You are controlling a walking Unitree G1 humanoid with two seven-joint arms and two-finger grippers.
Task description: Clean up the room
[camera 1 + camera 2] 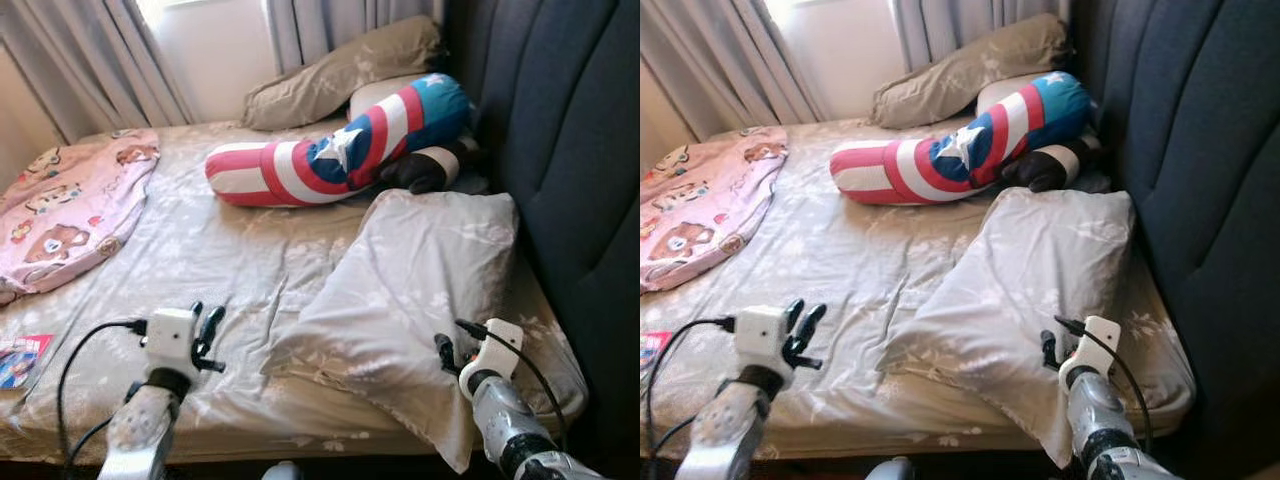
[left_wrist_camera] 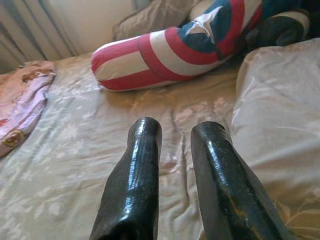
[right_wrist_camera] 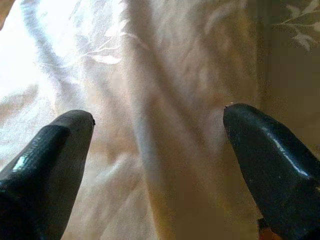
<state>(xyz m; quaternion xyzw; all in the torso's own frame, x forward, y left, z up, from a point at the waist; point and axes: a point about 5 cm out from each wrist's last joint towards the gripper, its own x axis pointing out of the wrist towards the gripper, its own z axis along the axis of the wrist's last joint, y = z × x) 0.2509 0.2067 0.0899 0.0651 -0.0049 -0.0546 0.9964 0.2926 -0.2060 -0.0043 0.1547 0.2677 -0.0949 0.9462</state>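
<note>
A large grey floral pillow [image 1: 420,280] lies slanted on the bed's right side, its lower corner hanging over the front edge. My right gripper [image 1: 443,350] is open at that lower edge. In the right wrist view its fingers [image 3: 55,150] stand wide apart with pillow fabric close in front of them. My left gripper [image 1: 208,330] hovers over the wrinkled grey sheet [image 1: 220,250] near the front edge, left of the pillow. The left fingers [image 2: 140,165] are a little apart with nothing between them.
A red, white and blue star bolster [image 1: 340,145] lies across the back of the bed, with a dark plush thing [image 1: 420,170] beside it. A beige pillow [image 1: 340,70] sits behind. A pink cartoon blanket [image 1: 70,200] covers the left. A dark padded headboard [image 1: 570,150] lines the right.
</note>
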